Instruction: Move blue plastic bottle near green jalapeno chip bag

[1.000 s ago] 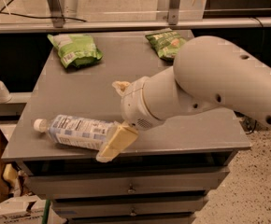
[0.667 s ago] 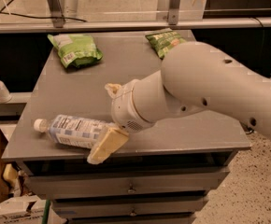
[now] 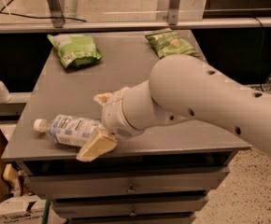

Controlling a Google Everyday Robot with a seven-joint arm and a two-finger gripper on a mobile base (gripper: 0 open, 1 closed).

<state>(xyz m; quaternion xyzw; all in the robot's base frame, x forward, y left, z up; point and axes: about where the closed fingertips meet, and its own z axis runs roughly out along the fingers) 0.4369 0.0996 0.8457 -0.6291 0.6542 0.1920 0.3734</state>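
While the blue plastic bottle (image 3: 67,129) lies at the surface's (image 3: 126,73) front-left edge, the end effector (image 3: 91,127) straddles its base, fingers (image 3: 97,146) spread and not yet clamped. Next it likely must close, lift, and carry toward the green jalapeno chip bag (image 3: 170,42).

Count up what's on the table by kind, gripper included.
Chip bags: 2, lime bag and olive bag
Bottles: 1, blue bottle
Gripper: 1, open, straddling the bottle's base end
Total: 4
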